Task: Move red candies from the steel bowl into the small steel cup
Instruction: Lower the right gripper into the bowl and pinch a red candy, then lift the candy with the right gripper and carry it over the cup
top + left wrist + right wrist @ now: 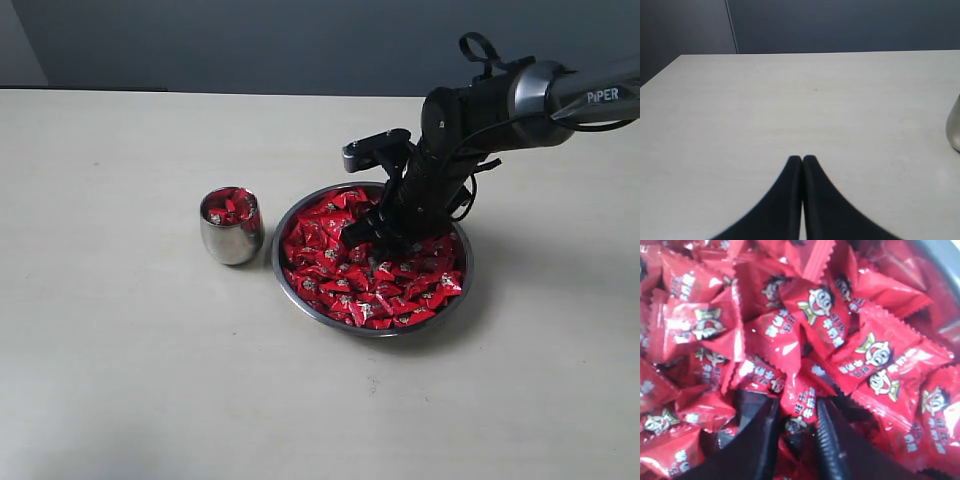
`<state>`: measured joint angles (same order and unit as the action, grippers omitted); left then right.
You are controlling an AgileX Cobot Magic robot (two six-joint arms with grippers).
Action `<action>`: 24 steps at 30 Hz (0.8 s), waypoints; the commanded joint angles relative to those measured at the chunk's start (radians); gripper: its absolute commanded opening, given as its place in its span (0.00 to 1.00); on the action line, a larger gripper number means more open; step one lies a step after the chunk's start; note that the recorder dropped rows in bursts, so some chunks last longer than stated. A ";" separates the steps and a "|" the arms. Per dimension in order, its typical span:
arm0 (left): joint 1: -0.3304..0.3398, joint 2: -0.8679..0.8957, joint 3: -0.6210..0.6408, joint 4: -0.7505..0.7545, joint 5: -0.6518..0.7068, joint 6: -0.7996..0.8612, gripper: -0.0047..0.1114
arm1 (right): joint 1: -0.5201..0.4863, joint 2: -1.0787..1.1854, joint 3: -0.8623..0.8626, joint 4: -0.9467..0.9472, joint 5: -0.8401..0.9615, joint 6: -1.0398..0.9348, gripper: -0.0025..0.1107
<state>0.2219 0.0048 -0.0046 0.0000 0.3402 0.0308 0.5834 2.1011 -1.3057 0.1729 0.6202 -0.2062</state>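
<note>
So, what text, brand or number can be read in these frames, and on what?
"PiPER": white letters on the right arm.
On the candies: white characters beside a cartoon face on each wrapper, too blurred to read.
On the bowl and the cup: no text visible.

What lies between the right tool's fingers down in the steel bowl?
One red candy, sitting in the gap of the right tool amid the pile in the steel bowl. The right wrist view shows it; the exterior view hides it.
</note>
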 commanded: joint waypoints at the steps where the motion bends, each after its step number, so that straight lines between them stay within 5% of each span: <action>1: -0.005 -0.005 0.005 -0.006 -0.010 -0.001 0.04 | -0.001 -0.005 -0.011 -0.012 0.034 0.000 0.19; 24: -0.005 -0.005 0.005 -0.006 -0.010 -0.001 0.04 | -0.001 -0.065 -0.244 -0.019 0.255 0.042 0.19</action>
<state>0.2219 0.0048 -0.0046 0.0000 0.3402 0.0308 0.5834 2.0665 -1.5443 0.1610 0.8708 -0.1656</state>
